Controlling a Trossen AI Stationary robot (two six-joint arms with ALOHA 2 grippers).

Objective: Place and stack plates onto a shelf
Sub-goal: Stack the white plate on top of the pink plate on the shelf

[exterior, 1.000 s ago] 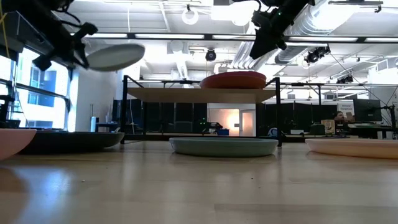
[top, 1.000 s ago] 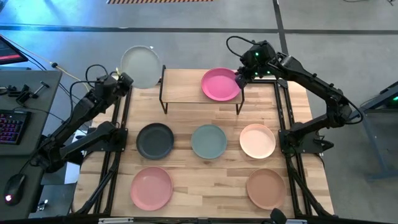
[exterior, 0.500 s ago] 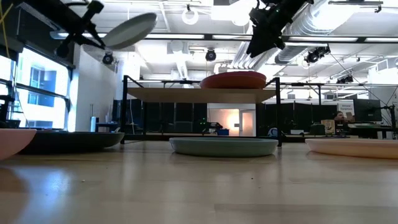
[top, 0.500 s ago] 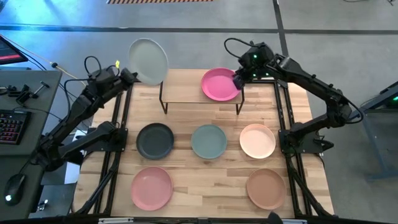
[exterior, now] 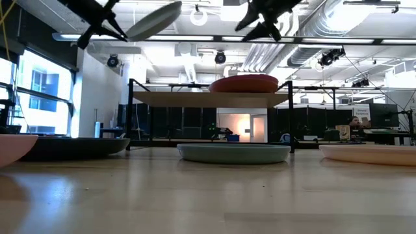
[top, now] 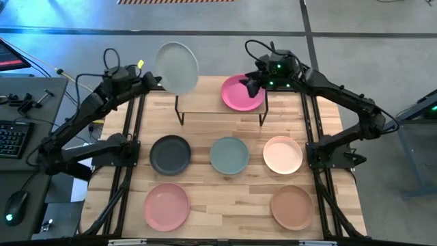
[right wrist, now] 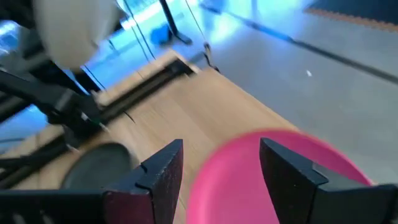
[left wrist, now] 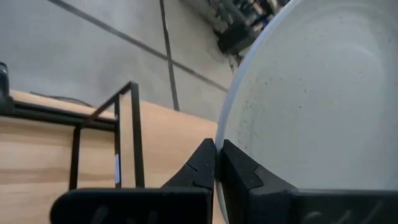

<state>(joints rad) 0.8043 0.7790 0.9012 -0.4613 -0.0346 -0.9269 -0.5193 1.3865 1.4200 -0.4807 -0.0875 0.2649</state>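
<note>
Plates everywhere and no readable writing or labels on any of them; the magenta plate [top: 241, 93] sits on the right end of the shelf [top: 205, 104], nothing in it, left half of the shelf top bare. Right gripper [top: 253, 83] hovers just over that plate with its fingers [right wrist: 155, 180] spread apart, gripping nothing; left gripper [top: 151, 80] is up in the air by the shelf's left end, fingers [left wrist: 205, 168] clamped together on the rim of the white-grey plate [top: 177, 67], which hangs tilted above the shelf's back-left corner. Down on the worktop [top: 225, 191]: charcoal plate [top: 170, 154], sage green plate [top: 229, 155] and cream-peach plate [top: 283, 154] in a row in front of the shelf; light pink plate [top: 166, 206] and tan plate [top: 291, 207] nearer the front edge; all empty, all apart from each other. Keyboard [top: 12, 139] and mouse [top: 16, 202] sit off on a side desk to the left.
</note>
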